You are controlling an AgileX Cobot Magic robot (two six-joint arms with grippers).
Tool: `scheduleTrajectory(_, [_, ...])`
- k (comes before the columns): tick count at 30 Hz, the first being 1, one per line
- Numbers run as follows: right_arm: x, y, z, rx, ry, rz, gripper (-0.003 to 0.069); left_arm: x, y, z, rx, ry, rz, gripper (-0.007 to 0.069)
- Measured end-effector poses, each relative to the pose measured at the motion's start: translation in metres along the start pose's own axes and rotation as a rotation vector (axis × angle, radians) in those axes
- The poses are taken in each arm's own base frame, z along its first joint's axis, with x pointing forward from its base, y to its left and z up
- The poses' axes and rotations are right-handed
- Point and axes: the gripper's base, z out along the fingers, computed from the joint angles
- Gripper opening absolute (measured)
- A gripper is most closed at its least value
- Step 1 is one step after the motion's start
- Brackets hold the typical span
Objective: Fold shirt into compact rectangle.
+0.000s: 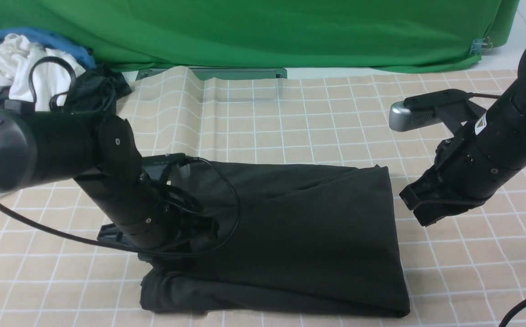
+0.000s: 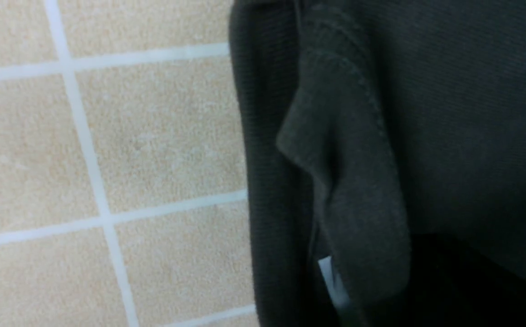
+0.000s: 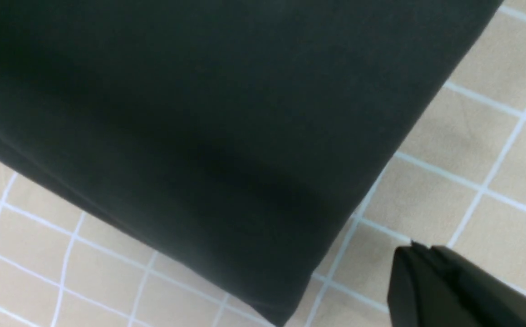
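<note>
lying folded in a rough rectangle mid-worktop, on the checked cloth: shirt. pressing down at its left edge, left gripper, jaws together, hidden among the black folds, so can't tell if pinching fabric. hovering just off its right edge, right gripper, jaws together, gripping nothing. showing close up in the left wrist view, a hemmed flap with a white label.

A robotics lab set up for filming: a green backdrop hangs behind the table. A beige checked cloth covers it. Spare garments lie heaped at the far left.
</note>
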Motion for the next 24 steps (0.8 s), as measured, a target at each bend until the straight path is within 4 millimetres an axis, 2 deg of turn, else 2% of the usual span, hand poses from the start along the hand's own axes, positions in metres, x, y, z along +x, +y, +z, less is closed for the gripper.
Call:
scheduleTrajectory(8, [-0.002, 0.0, -0.001, 0.002, -0.019, -0.001, 0.0036, -0.002, -0.006, -0.036, 0.008, -0.157, 0.04, 0.0018])
scheduleTrajectory(11, [-0.006, 0.001, -0.008, 0.007, -0.031, -0.01, 0.0036, -0.002, -0.005, -0.037, 0.0, -0.166, 0.027, 0.0018])
scheduleTrajectory(13, [-0.01, 0.003, -0.02, 0.01, -0.061, -0.021, 0.0036, -0.003, -0.002, -0.03, -0.015, -0.144, 0.003, 0.0018])
scheduleTrajectory(15, [-0.013, 0.005, -0.037, 0.012, -0.111, -0.032, 0.0036, -0.005, 0.002, -0.02, -0.028, -0.111, -0.012, 0.0018])
scheduleTrajectory(17, [-0.012, 0.01, -0.062, 0.014, -0.195, -0.047, 0.0036, -0.007, 0.006, -0.008, -0.043, -0.08, -0.016, 0.0018])
scheduleTrajectory(18, [-0.012, 0.01, -0.065, 0.015, -0.205, -0.049, 0.0036, -0.007, 0.006, -0.006, -0.045, -0.074, -0.017, 0.0018])
scheduleTrajectory(19, [-0.009, 0.014, -0.086, 0.019, -0.277, -0.061, 0.0036, -0.007, 0.007, -0.002, -0.047, -0.065, -0.019, 0.0018])
scheduleTrajectory(21, [0.003, 0.019, -0.118, 0.035, -0.396, -0.083, 0.0036, -0.007, 0.006, -0.004, -0.04, -0.071, -0.018, 0.0018])
scheduleTrajectory(22, [0.007, 0.02, -0.127, 0.041, -0.43, -0.09, 0.0036, -0.007, 0.005, -0.007, -0.035, -0.081, -0.015, 0.0018])
scheduleTrajectory(24, [0.022, 0.023, -0.156, 0.063, -0.542, -0.111, 0.0036, -0.005, 0.001, -0.022, -0.017, -0.127, -0.004, 0.0018])
